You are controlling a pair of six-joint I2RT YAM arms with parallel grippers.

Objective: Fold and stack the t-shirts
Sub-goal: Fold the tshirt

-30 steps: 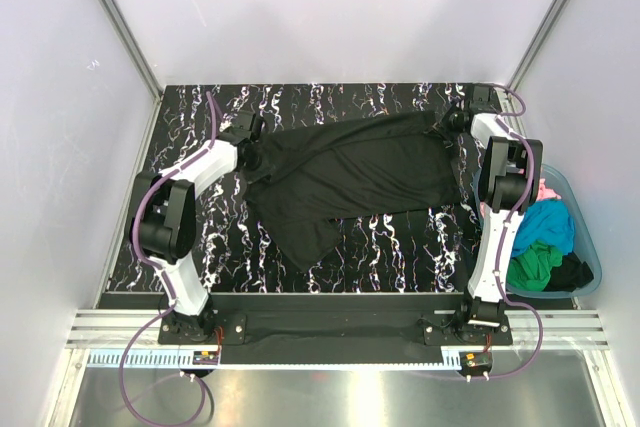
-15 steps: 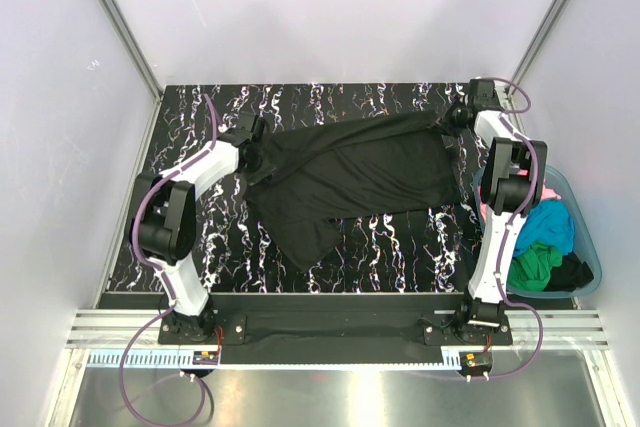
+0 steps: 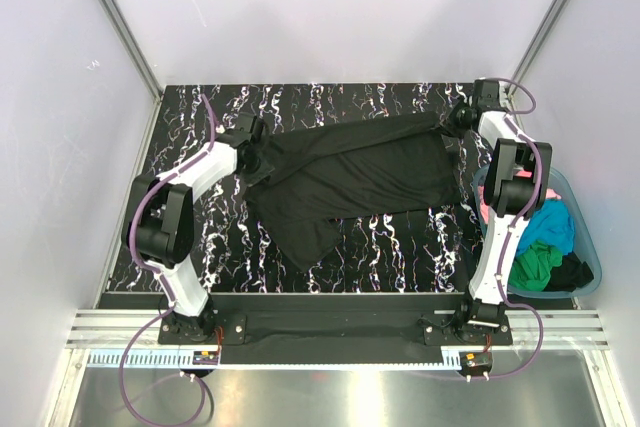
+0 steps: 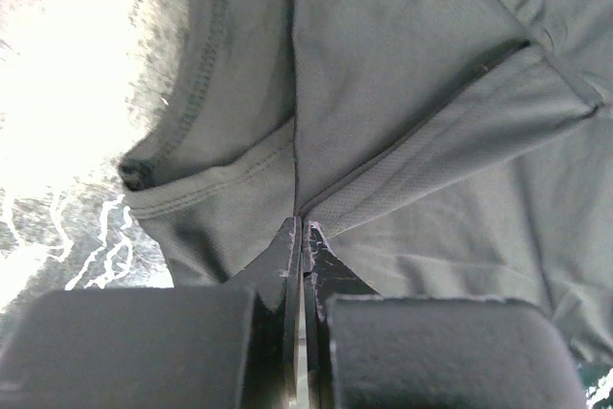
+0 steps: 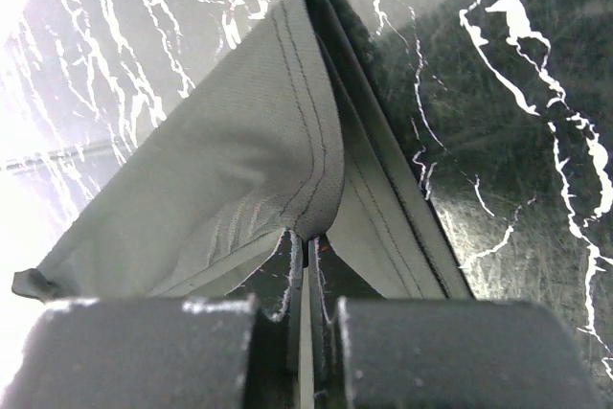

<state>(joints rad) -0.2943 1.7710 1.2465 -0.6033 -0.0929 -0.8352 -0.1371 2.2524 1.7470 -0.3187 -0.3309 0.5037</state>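
Left fingers [image 4: 271, 273] pressed together, pinching a fold of the black t-shirt [image 3: 350, 172] beside a ribbed, collar-like edge at the shirt's left end. Right fingers [image 5: 337, 280] likewise clamped, on a stitched hem at the shirt's far-right corner. Shirt spans between the two arms across the middle of the marbled surface [image 3: 400, 242]: far edge taut, body creased, one part trailing toward the near edge on the left. Just right of the surface, beside the right arm, a teal tub [image 3: 597, 267] holds a pink shirt [image 3: 545, 189], turquoise shirt [image 3: 552, 225] and green shirt [image 3: 533, 263], bunched and unfolded. Dark cloth in the tub's near corner; cannot tell what.
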